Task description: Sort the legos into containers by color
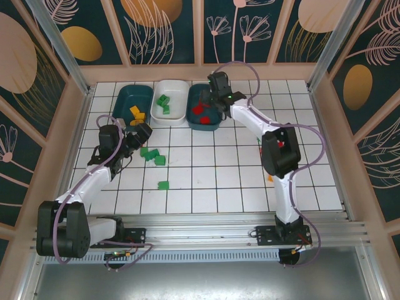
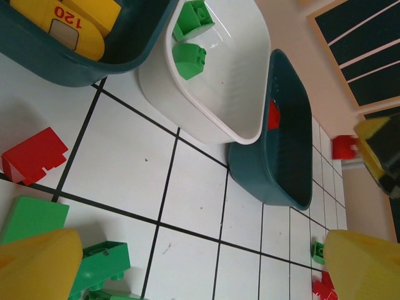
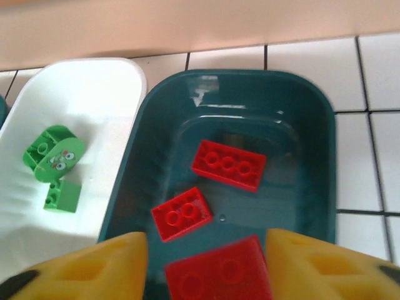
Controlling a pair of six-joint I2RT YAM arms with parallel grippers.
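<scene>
Legos (image 1: 152,154) in green lie loose on the tiles just ahead of the left gripper (image 1: 136,132), whose jaws are spread wide. The right gripper (image 1: 211,103) hangs over the right teal tub (image 1: 205,127), where the red pieces sit.

From the left wrist, a green brick (image 2: 100,265) lies just inside the left finger, with more green crowded against it. A red brick (image 2: 34,156) sits ahead and to the left. My worry is that closing here pinches two pieces at once or shoves the red one aside. An uneven pinch could also drop a piece short of the white tub (image 2: 212,119) ahead.

From the right wrist, the jaws are parted around a large red brick (image 3: 219,272). A gap shows at the left finger, but I cannot tell whether the right finger touches the brick. If it clings there, lifting away could drag it out over the rim. The white tub stands just left of the left finger, so a stray brick could land among the greens.
</scene>
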